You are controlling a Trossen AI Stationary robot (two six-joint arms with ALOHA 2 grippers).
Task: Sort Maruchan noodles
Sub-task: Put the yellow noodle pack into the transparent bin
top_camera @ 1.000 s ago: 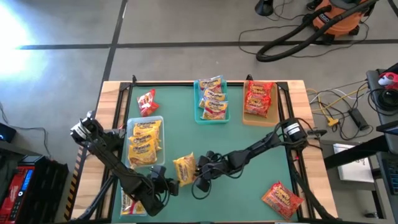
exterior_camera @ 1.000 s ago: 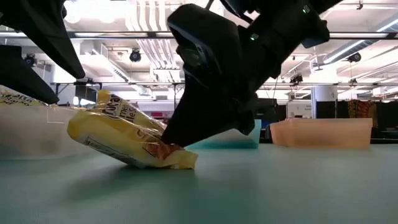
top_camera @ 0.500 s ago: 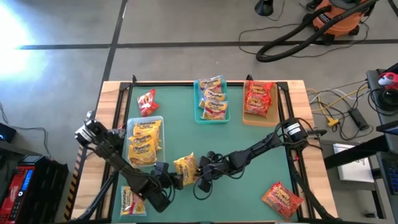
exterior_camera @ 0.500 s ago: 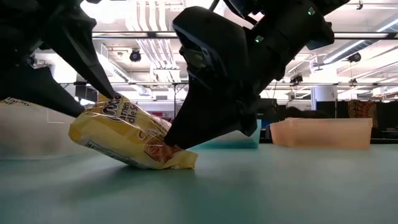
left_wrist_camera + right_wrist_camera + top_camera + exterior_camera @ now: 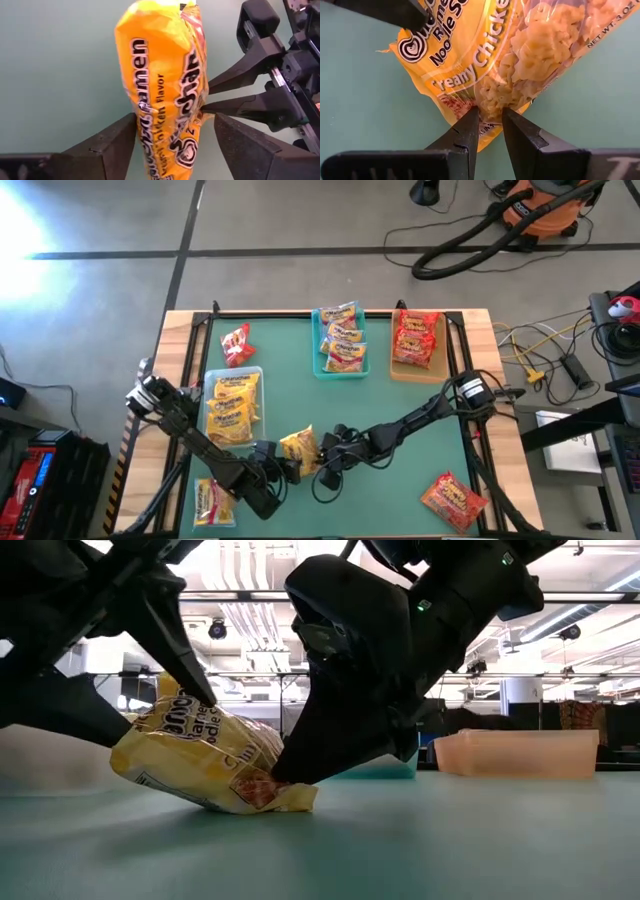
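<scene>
From above, both dark arms meet over the near middle of the green table [image 5: 420, 410], where the left gripper [image 5: 285, 471] and the right gripper [image 5: 318, 463] flank a yellow noodle packet [image 5: 298, 448] from opposite sides. More yellow packets fill the clear tray [image 5: 212, 385] at the left, a red packet [image 5: 236, 344] lies beyond it, another yellow packet [image 5: 210, 502] lies at the near left edge, and a red packet at the near right corner [image 5: 455, 500] lies well apart; the teal tray [image 5: 318, 360] holds orange-yellow packets and the tan tray [image 5: 398, 370] red ones. At table height, the yellow noodle packet [image 5: 205, 760] sits tilted, one lower corner on the surface, pinched there by the right gripper [image 5: 285, 777], while the left gripper's fingers [image 5: 185, 650] straddle its upper end. Through the left wrist camera, the left gripper [image 5: 172, 132] stands spread wide with the yellow noodle packet [image 5: 162, 85] between its fingers [image 5: 112, 142], which show a gap on either side; the right gripper's fingers [image 5: 235, 80] reach the packet from the far side. Through the right wrist camera, the right gripper [image 5: 490, 122] is nearly closed, clamping a fold of the yellow noodle packet [image 5: 495, 55] at its edge, with one finger of the left gripper [image 5: 395, 12] across the packet's far end.
</scene>
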